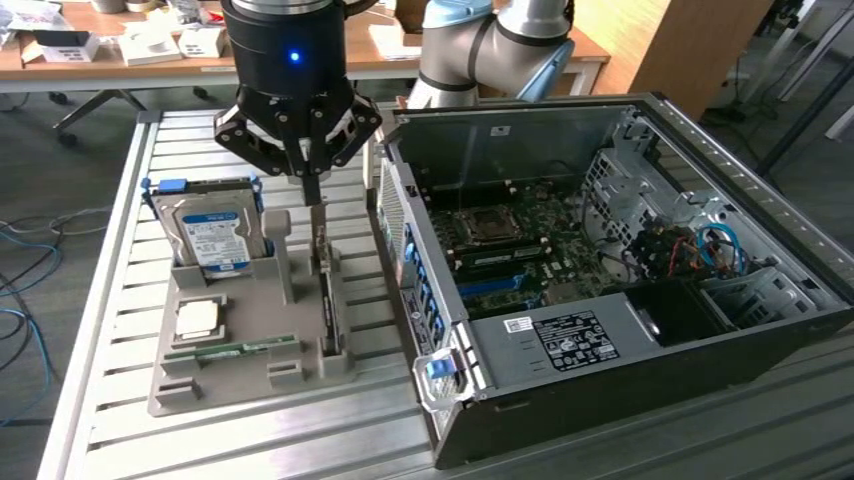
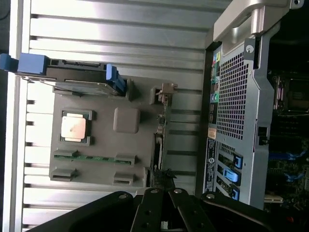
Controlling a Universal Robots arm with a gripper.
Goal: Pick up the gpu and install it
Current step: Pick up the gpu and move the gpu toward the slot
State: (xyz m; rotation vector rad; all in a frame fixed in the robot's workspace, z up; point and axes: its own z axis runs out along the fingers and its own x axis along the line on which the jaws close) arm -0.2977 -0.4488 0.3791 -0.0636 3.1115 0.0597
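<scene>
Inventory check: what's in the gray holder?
In the holder: hard drive upright, CPU, memory stick, gpu on edge. Slots hide the gpu's lower edge and the drive's base.

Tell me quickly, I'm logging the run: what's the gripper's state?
Gripper: closed, at the top of the thin green circuit-board card standing in the grey holder; grip cannot be told.

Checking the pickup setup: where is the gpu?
Exterior view: the gpu stands on edge in the grey holder, between hard drive and open case, beneath the gripper.

exterior view high, angled down over counter (image 1: 334, 430), tray (image 1: 247, 372), open case (image 1: 534, 420), wrist view close, straight down, both share tray, case side
</scene>
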